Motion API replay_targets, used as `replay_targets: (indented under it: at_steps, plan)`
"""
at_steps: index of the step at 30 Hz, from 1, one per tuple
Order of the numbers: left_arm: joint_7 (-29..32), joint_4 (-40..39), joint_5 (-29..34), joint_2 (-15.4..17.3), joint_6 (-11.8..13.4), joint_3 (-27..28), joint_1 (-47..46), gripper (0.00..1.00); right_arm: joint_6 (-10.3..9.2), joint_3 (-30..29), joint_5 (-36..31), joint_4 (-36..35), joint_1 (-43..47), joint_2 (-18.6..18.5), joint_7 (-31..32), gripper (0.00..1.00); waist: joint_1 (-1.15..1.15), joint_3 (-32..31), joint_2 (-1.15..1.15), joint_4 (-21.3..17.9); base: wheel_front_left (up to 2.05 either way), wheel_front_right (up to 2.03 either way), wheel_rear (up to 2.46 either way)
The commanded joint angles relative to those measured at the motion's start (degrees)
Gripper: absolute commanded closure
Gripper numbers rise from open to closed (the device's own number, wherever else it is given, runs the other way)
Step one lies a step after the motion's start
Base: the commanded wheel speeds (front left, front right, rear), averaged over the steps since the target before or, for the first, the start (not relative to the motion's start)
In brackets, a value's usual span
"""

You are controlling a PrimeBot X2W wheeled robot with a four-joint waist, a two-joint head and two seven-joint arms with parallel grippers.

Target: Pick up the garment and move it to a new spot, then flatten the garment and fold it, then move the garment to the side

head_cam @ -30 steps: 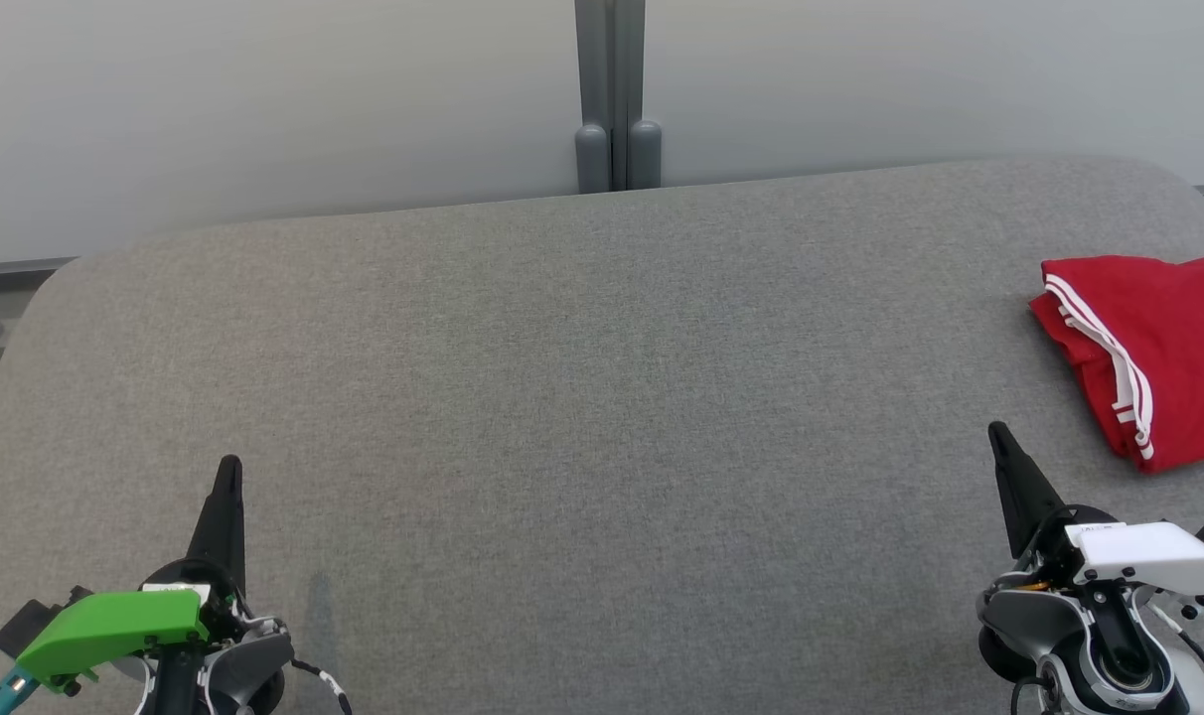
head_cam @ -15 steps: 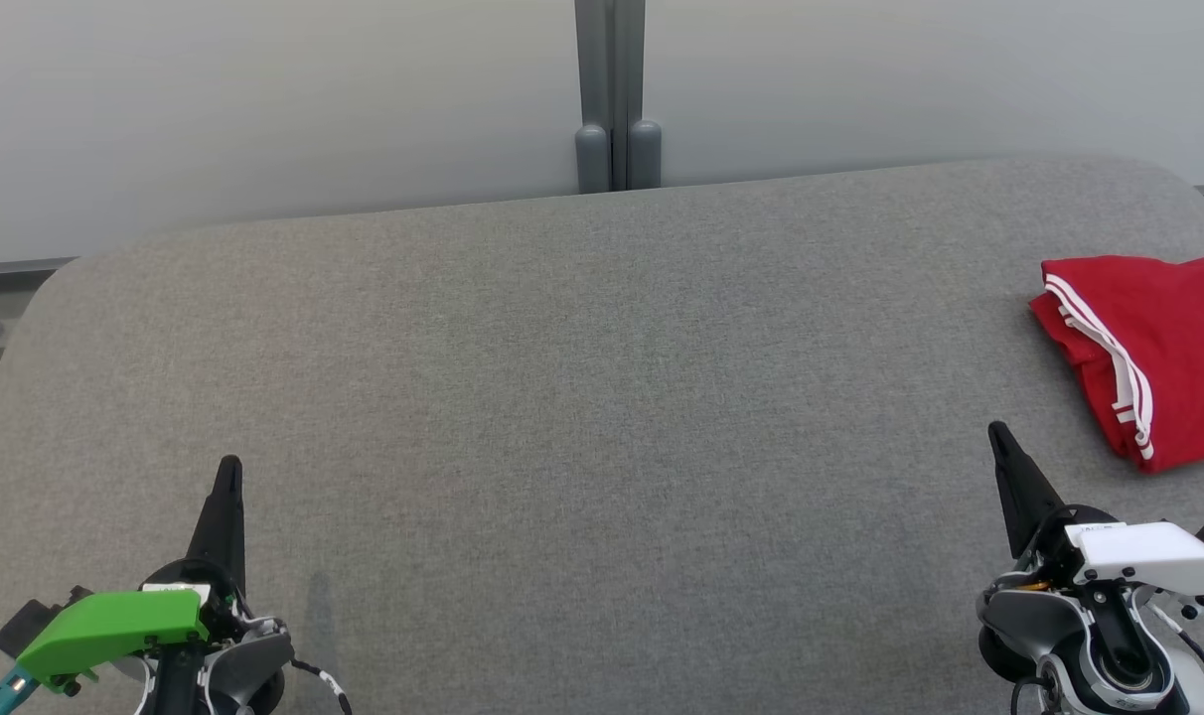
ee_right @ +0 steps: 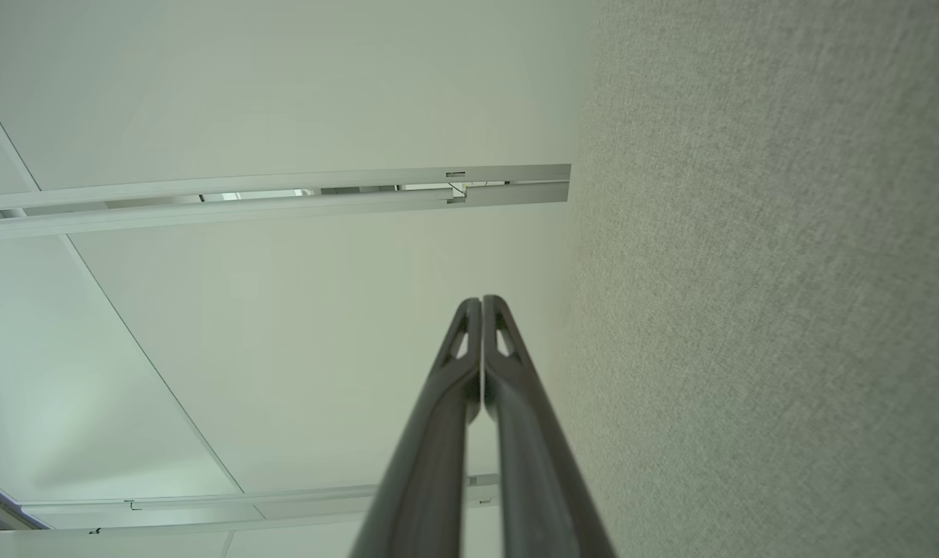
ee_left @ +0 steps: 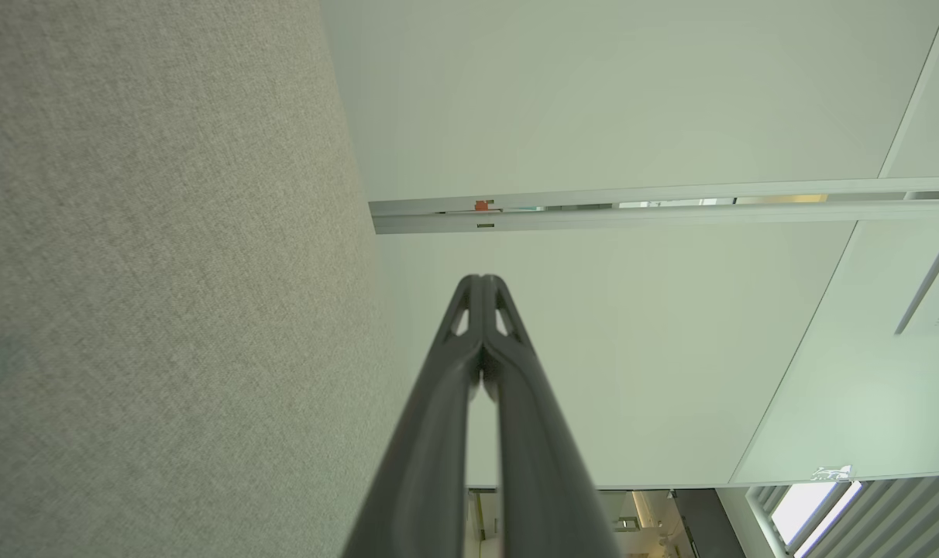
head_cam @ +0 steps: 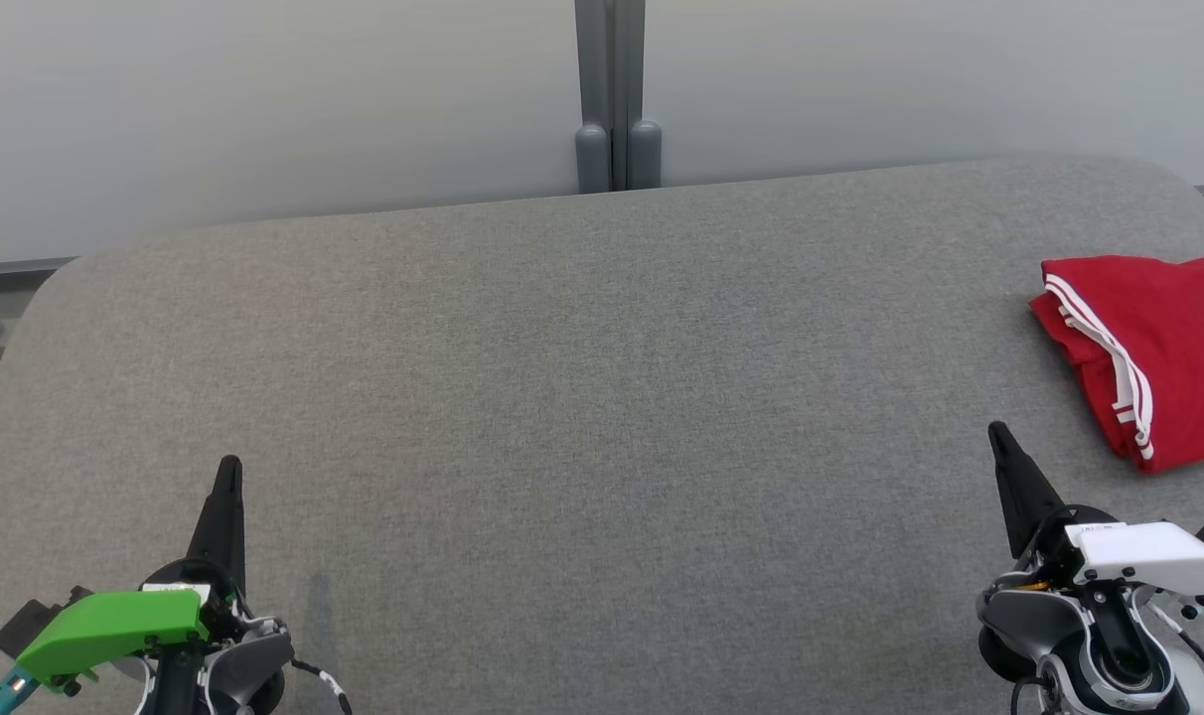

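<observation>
At the right edge of the grey fabric table point(head_cam: 602, 397) lies the folded red white-striped garment point(head_cam: 1173, 338), near the right gripper point(head_cam: 997, 431). Its jaws and those of the left gripper point(head_cam: 229, 464) are pressed together, empty. Risk — a sideways nudge so near the rim could undo the fold or tip it off.

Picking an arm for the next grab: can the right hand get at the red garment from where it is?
Probably yes. The right hand, shut, sits just short of the folded red garment, with bare grey table between them. It would have to open first.
</observation>
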Motion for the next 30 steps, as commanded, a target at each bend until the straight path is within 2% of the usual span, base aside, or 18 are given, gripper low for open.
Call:
replay_targets:
  at_steps: [1,30]
  plan:
    - [0.2,-0.1,-0.2,0.0,-0.3,0.1,-0.6,1.0,0.0,-0.1,0.4,0.1,-0.4,-0.1,0.1,1.0,0.0,0.0,0.0,0.0,0.0,0.0,0.0]
    - [0.2,-0.1,-0.2,0.0,-0.3,0.1,-0.6,1.0,0.0,-0.1,0.4,0.1,-0.4,-0.1,0.1,1.0,0.0,0.0,0.0,0.0,0.0,0.0,0.0]
